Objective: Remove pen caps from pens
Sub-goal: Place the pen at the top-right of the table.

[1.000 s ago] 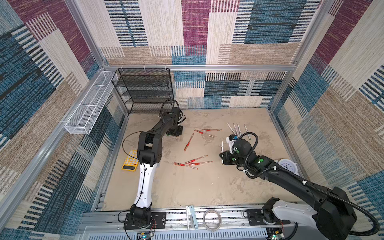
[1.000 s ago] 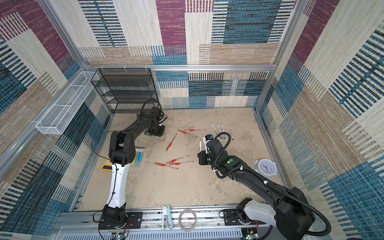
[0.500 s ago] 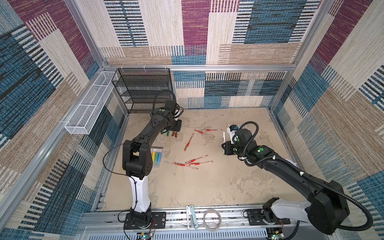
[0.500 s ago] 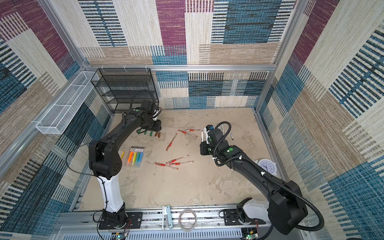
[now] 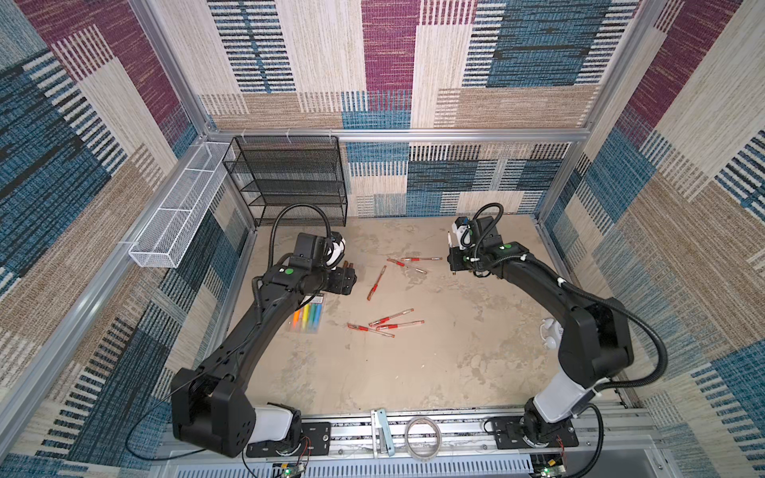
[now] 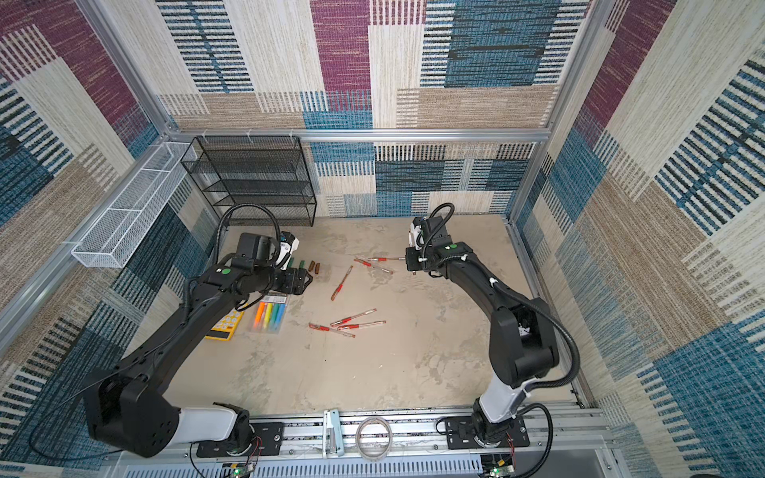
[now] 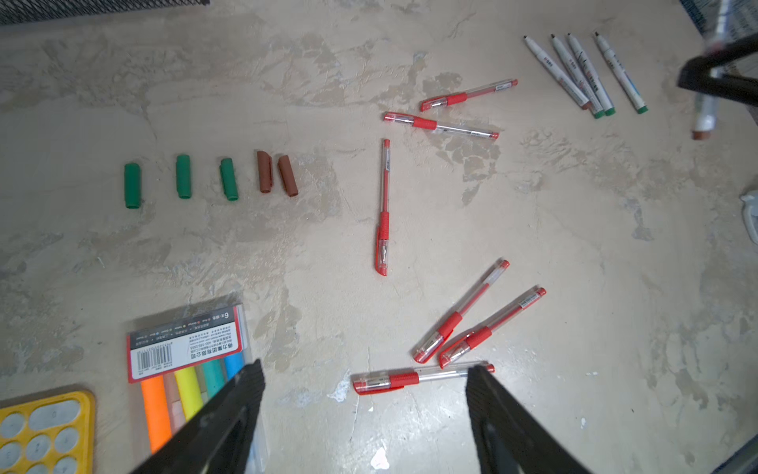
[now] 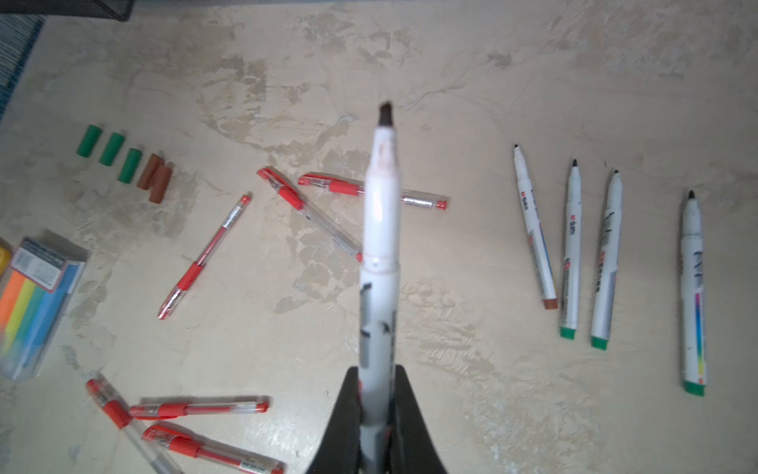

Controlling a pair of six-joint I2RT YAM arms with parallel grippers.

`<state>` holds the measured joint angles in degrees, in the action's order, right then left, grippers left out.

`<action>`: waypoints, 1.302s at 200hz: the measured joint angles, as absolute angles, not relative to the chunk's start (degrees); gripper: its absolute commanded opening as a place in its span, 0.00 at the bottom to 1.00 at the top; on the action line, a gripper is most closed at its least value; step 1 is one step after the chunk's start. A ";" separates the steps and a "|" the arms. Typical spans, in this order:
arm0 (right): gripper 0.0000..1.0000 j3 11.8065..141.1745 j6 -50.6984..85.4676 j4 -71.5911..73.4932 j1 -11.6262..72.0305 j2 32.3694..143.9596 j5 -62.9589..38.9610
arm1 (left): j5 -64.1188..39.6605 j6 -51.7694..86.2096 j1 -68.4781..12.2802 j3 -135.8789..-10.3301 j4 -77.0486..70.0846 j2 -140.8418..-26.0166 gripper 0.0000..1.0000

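Over beige tabletop (image 8: 451, 82), pen (image 8: 381, 246) upright, nib-up

Non-task stuff only. Black mesh shelf (image 5: 289, 182) stands upright at the desk's (image 5: 414, 372) back edge, against the wall.
- White wire basket (image 5: 174, 223): beside the shelf, mounted on the side wall, above desk level.
- Highlighter pack (image 6: 269, 316): flat on the desk in front of the shelf, well apart from it. Orange, yellow, green, blue; barcode label at the end nearer the shelf.
- Yellow calculator (image 6: 223, 327): also in front of the shelf, slightly farther out than the pack, partly hidden.
- Tape ring (image 5: 422, 432): on the front rail, far across from the shelf.
- White object (image 5: 550, 331): desk edge on the side away from the shelf; can't tell what it is.
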<state>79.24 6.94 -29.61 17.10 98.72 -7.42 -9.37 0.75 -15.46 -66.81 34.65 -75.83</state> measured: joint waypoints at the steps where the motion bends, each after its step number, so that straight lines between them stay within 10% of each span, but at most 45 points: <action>1: 0.03 79.66 6.74 -29.85 16.97 99.13 -7.44 | -9.39 0.69 -15.42 -66.63 34.54 -75.61 0.82; 132: 0.08 107.13 0.40 -41.43 11.53 130.04 -7.35 | -18.37 -0.38 -0.99 -55.66 25.12 -65.73 0.89; 260: 0.25 111.70 1.26 -43.16 11.03 135.09 -6.00 | -19.70 -0.14 1.50 -54.24 22.96 -65.78 0.90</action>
<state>111.70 1.26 -43.16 11.03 135.09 -6.00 -19.70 -0.14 1.50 -54.24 22.96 -65.78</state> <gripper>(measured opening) 0.246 0.897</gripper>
